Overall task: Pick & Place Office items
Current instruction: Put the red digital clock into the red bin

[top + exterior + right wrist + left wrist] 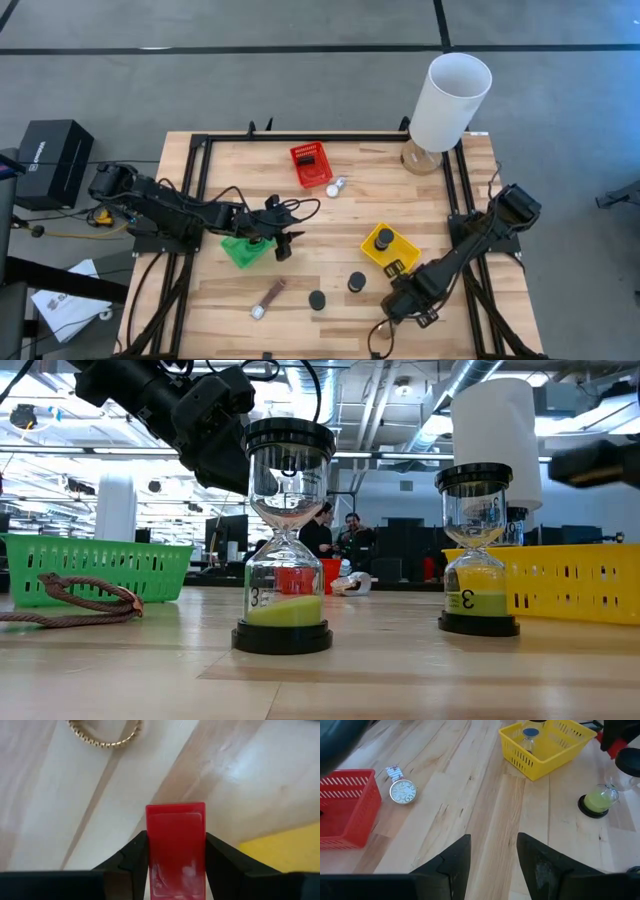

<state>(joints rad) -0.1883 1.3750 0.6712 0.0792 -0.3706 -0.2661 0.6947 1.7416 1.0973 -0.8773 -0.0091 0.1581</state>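
Two arms over the desk in the high view: left claw beside the green basket, right claw low near the yellow basket. Low view: two hourglasses upright on the wood, brown strap lying by the green basket. Left wrist: claw released, nothing between the fingers; watch beside the red basket. Right wrist: claw clenched on the red block, gold ring near.
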